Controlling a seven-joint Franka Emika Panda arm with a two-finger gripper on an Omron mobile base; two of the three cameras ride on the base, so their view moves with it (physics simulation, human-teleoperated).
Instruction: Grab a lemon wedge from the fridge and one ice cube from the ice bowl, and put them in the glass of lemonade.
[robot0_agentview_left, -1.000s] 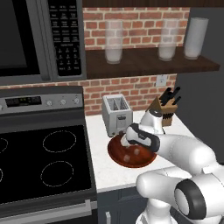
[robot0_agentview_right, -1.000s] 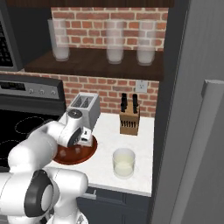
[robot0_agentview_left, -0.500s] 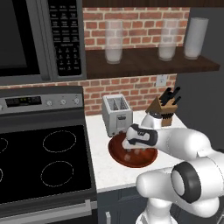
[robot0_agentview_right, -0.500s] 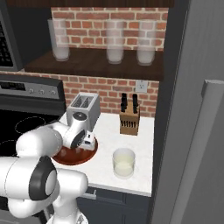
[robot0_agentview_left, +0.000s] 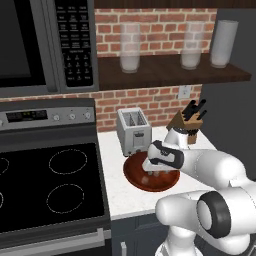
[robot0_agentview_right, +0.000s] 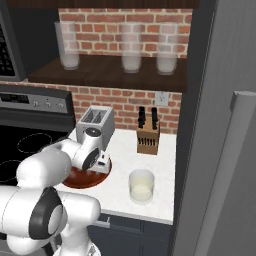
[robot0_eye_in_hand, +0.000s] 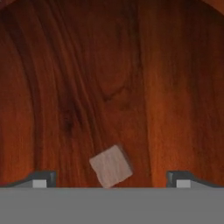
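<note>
Gripper (robot0_agentview_left: 154, 172) reaches down into the ice bowl (robot0_agentview_left: 135, 177) beside the toaster (robot0_agentview_left: 133, 131), as I see from the left. From the right, the glass of lemonade (robot0_agentview_right: 141, 186) stands near the bowl. Hand view: fingers (robot0_eye_in_hand: 40, 179) spread wide, holding nothing, the ice cube (robot0_eye_in_hand: 111, 166) between them.

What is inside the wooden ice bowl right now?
One ice cube lies on the ice bowl floor between the open pincer tips. The arm hides part of the bowl in the base views.

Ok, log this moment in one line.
phase: reaching for ice cube | gripper: open, low inside bowl, straddling cube | held: nothing | lemonade glass: on counter, waiting
</note>
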